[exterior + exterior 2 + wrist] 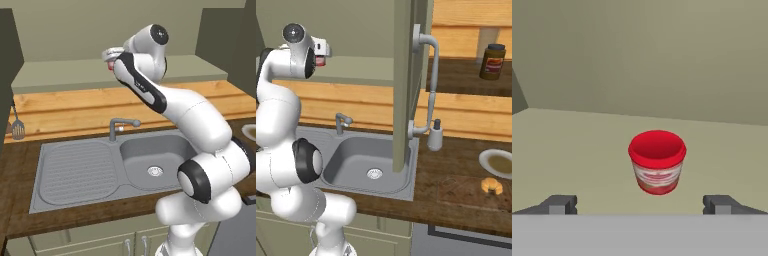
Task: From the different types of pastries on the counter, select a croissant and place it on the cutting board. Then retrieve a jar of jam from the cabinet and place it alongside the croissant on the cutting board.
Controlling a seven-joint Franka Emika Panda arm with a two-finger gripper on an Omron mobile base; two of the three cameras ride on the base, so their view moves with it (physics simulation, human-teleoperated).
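Jaws spread fully, nothing between them, touching nothing. Gripper (640, 205) points at a downward tilt into the cabinet, from above the jar of jam (657, 162), which sits just ahead of the fingertips (559, 204), centred in the gap. Jar stands upright on the olive cabinet shelf (572, 150), long axis vertical, red lid up, label band facing the hand. Further out: croissant (491, 186) lies on the cutting board (456, 192) on the worktop (456, 155) right of the sink (363, 167), pale plate (501, 163) just behind it.
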